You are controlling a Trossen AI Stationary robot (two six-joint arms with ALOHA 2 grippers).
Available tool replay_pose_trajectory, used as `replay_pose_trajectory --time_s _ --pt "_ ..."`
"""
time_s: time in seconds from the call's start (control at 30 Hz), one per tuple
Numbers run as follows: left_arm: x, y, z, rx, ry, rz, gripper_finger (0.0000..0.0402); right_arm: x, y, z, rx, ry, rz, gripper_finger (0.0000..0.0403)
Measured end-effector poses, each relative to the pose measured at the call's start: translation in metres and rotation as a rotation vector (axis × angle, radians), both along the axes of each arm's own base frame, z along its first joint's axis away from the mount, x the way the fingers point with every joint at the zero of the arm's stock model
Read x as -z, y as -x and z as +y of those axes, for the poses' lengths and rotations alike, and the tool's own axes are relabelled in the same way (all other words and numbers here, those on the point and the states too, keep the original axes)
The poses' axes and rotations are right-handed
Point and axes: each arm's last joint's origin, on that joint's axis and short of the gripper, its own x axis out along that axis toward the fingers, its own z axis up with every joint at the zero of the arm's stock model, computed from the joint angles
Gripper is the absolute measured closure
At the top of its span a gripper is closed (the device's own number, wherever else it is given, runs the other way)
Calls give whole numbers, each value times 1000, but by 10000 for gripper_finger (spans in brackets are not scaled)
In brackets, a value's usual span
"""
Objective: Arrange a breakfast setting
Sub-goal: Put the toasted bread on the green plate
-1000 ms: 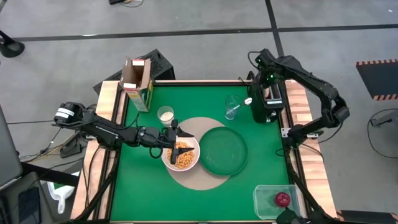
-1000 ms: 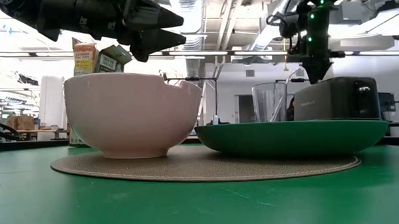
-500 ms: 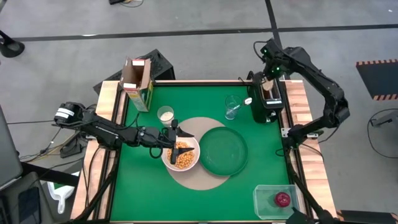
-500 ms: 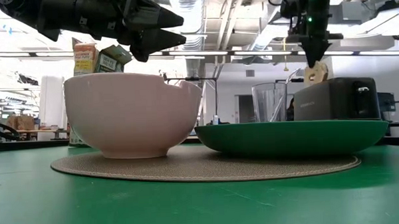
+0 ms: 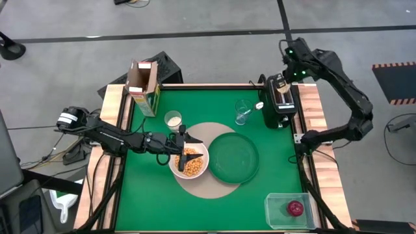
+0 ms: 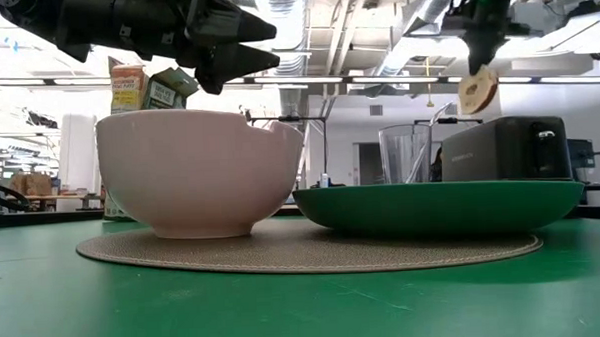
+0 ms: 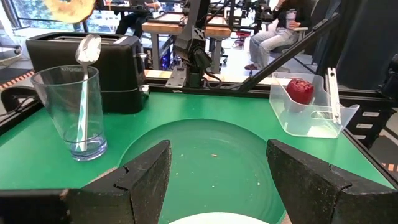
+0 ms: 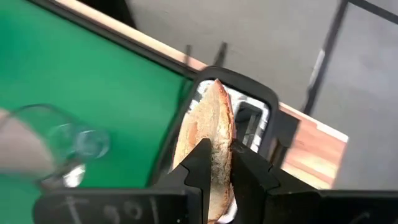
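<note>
On the green tabletop (image 5: 149,201) lie one round tan mat (image 5: 207,188), one white bowl (image 5: 189,162) holding orange cereal, one dark-green plate (image 5: 233,156), one yellow-green cereal box (image 5: 143,87) standing open at the far left corner, one small white cup (image 5: 173,119), one clear glass (image 5: 242,112) with one spoon (image 7: 86,55) standing in it, one black toaster (image 5: 279,104) at the far right edge, and one clear plastic tub (image 5: 288,209) at the near right corner with one small red fruit (image 5: 296,208) inside. The bowl and plate sit side by side on the mat. The left gripper (image 5: 183,144) reaches in low from the left and hovers over the bowl, jaws spread and holding nothing. The right gripper (image 8: 214,163) hangs above the toaster, its arm bent high over the right edge, jaws clenched on the small bagel (image 6: 477,88), which is held on edge. Compared with a second ago, the bagel has risen clear of the toaster slot and now hangs apart above it; the left arm has not moved.
</note>
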Motion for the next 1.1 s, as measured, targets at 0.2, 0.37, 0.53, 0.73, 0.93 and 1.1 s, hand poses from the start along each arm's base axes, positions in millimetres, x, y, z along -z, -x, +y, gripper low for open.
replay_pose_trajectory --time_s 0.2,0.37,0.53,0.73,0.93,1.1 --pt "0 0 0 -3 1 0 150 -16 7 31 -110 19 -128 327" --pt "0 0 0 -5 0 -1 150 -26 6 56 -206 29 -219 327" --pt "0 0 0 -5 -2 0 150 -32 -2 76 -310 39 -287 327" --pt "0 0 0 -5 -2 -1 150 -34 -21 96 -442 18 -355 327" --pt "0 0 0 -5 -3 0 150 -32 -49 116 -597 -4 -386 327" --pt "0 0 0 -5 -3 1 150 -28 -76 133 -717 -22 -400 327"
